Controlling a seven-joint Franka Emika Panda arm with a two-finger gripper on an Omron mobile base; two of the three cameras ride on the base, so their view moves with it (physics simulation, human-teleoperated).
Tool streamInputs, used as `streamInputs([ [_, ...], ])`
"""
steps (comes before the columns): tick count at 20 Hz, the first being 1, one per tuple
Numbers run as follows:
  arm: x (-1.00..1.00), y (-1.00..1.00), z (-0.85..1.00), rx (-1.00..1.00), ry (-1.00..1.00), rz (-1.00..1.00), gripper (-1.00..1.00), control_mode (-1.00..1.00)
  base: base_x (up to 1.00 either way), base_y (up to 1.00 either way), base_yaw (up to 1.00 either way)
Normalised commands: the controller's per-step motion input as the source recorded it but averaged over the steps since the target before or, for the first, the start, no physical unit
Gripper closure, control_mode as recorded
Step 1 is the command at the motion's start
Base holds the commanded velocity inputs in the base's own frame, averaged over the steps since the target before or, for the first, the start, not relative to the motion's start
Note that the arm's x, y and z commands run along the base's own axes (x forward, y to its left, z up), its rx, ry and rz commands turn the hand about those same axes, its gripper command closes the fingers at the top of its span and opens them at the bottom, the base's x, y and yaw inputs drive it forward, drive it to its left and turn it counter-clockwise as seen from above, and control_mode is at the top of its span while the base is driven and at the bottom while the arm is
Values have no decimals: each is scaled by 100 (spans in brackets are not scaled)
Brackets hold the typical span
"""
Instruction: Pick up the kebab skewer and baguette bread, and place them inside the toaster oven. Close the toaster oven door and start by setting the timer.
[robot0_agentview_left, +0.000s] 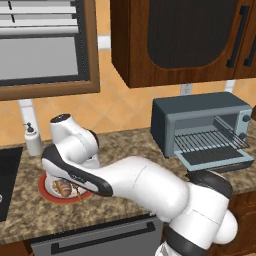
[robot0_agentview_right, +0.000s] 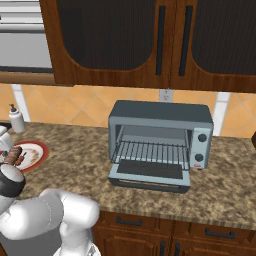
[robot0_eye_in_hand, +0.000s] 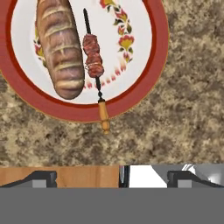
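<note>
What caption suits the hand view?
Golden-brown baguette and meat skewer side by side on a red-rimmed plate, open gripper above.

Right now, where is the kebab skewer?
In the hand view the kebab skewer lies on the red-rimmed plate beside the baguette bread, its wooden handle overhanging the rim onto the counter.

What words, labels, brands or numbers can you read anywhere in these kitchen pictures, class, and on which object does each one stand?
None can be read.
The toaster oven: its knobs and red button carry no legible marks.
The plate: painted flowers on the rim, no lettering.
The soap bottle: no label.
</note>
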Motion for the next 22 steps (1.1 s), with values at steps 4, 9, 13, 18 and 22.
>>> streamInputs([
  [4, 44, 29, -37, 0, 0, 0, -100, -100, 0, 0, 0],
  [9, 44, 17, -37, 0, 0, 0, -100, -100, 0, 0, 0],
  [13, 33, 14, -36, 0, 0, 0, -100, -100, 0, 0, 0],
  [18, 32, 32, -22, 0, 0, 0, -100, -100, 0, 0, 0],
  [22, 38, 45, -10, 0, 0, -1, -100, -100, 0, 0, 0],
])
